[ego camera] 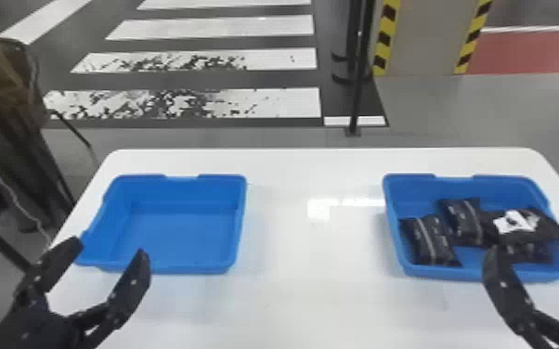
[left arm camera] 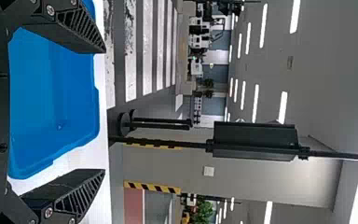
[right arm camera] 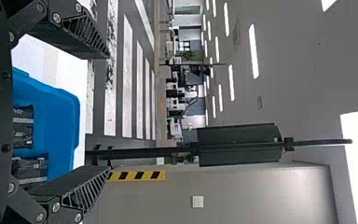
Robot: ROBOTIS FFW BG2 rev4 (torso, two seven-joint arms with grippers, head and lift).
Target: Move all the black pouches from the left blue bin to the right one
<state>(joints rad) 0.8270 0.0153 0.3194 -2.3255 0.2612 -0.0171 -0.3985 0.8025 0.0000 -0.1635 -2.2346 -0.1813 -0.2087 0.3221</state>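
Head view: The white surface (ego camera: 315,287) carries two blue bins set well apart. The left blue bin (ego camera: 190,269) shows its inner floor and walls. The right blue bin (ego camera: 450,274) holds at least four black pouches. One pouch (ego camera: 434,241) lies at the bin's left side, and a second pouch (ego camera: 464,220) is just beside it, farther back. To the right is a pouch with a white patch (ego camera: 517,222), partly covering a darker pouch (ego camera: 529,253). The left gripper (ego camera: 109,247) is at the near left corner of the left bin, jaws spread. The right gripper (ego camera: 535,246) is at the near edge of the right bin, jaws likewise spread; nothing is pinched. Beyond the surface stand a black post (ego camera: 357,93) and a pillar (ego camera: 425,37) edged in yellow and black stripes. White bands (ego camera: 269,60) mark the floor.

Left wrist view: The left gripper's (left arm camera: 103,111) jaws are wide apart, with the left blue bin partly visible between them. A dark panel (left arm camera: 256,141) is mounted on the post.

Right wrist view: The right gripper's (right arm camera: 107,112) jaws are also wide apart. Part of the right blue bin shows, with black pouches inside. Lit ceiling strips (right arm camera: 254,51) are noted in the room behind.
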